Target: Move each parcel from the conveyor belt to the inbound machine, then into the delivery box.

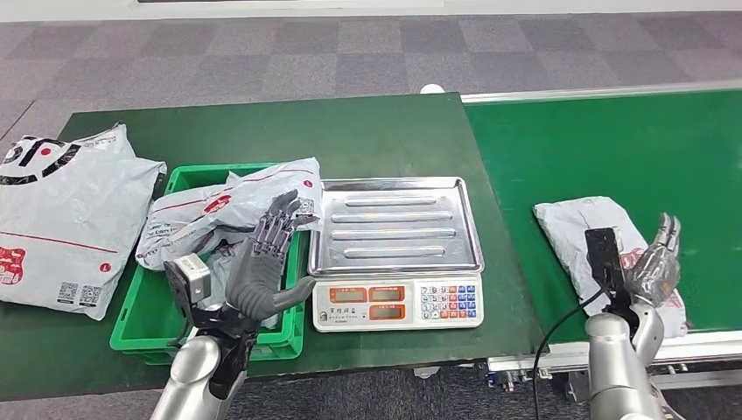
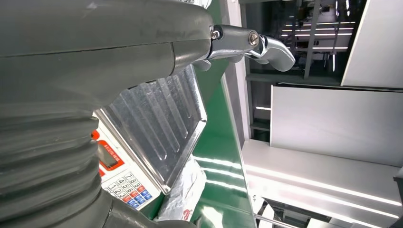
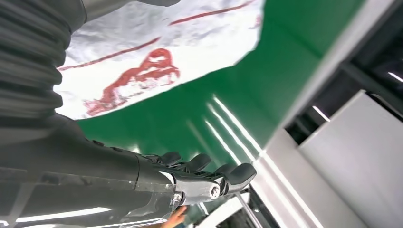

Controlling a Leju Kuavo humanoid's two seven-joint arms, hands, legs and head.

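Note:
A white plastic parcel (image 1: 577,229) with red print lies on the green conveyor belt (image 1: 612,149) near its front edge. My right hand (image 1: 654,262) hovers over that parcel's near right end, fingers stretched out and holding nothing; the right wrist view has the parcel (image 3: 142,71) just past the hand (image 3: 95,161). The scale (image 1: 398,302) with its bare steel tray (image 1: 394,226) stands mid-table. Left of it my left hand (image 1: 267,262) is raised, fingers spread, over the green delivery box (image 1: 144,315). A crumpled white parcel (image 1: 210,214) lies in that box.
A large white parcel (image 1: 61,219) lies on the dark green table at the far left, beside the box. The belt's metal frame (image 1: 700,346) runs along the front right. Carpet floor lies beyond the table. The left wrist view looks across the scale tray (image 2: 161,123).

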